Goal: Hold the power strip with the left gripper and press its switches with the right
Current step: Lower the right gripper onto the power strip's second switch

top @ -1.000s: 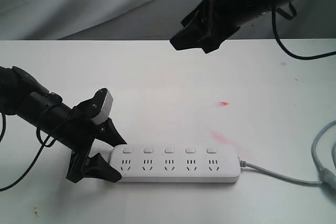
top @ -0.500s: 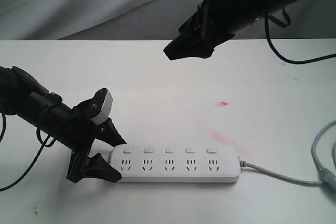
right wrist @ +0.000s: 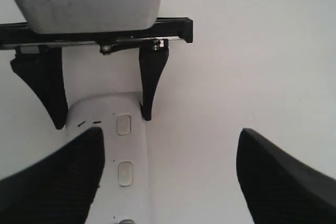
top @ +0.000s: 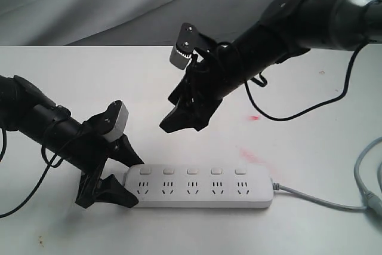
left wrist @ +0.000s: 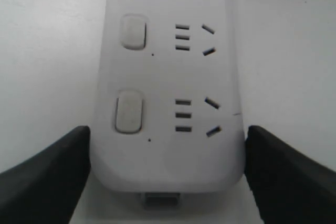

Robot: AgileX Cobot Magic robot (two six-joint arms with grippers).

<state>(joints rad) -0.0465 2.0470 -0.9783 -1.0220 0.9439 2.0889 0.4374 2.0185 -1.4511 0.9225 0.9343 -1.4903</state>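
Holding jaws: the black left jaws pinch the long flat white plastic power strip (top: 200,188) at its rounded end away from the cord, one finger pressed to each long side.
Free jaws: the black right jaws are spread wide and grip nothing; they hang in the air above and behind the strip's held end, clear of it.
Power strip: it lies flat on the worktop, socket face up, with its length running away from the left jaws.
Switches: the five small white rounded-square switches (top: 191,171) sit in a row along the strip's far long edge, one by each socket group. None is touched by a finger.
Cord: a thin grey cord (top: 316,198) leaves the strip's free end and trails over the worktop away from it.
Left arm: a black arm with a smooth white wrist block (top: 120,117) slopes down to the strip's held end.
Right arm: a thick black arm with a grey dotted wrist plate (top: 184,45) reaches in from beyond the strip's far edge.
Worktop: the plain white worktop (top: 89,76) has faint red marks (top: 255,117) beyond the strip's far long edge, towards the cord end.
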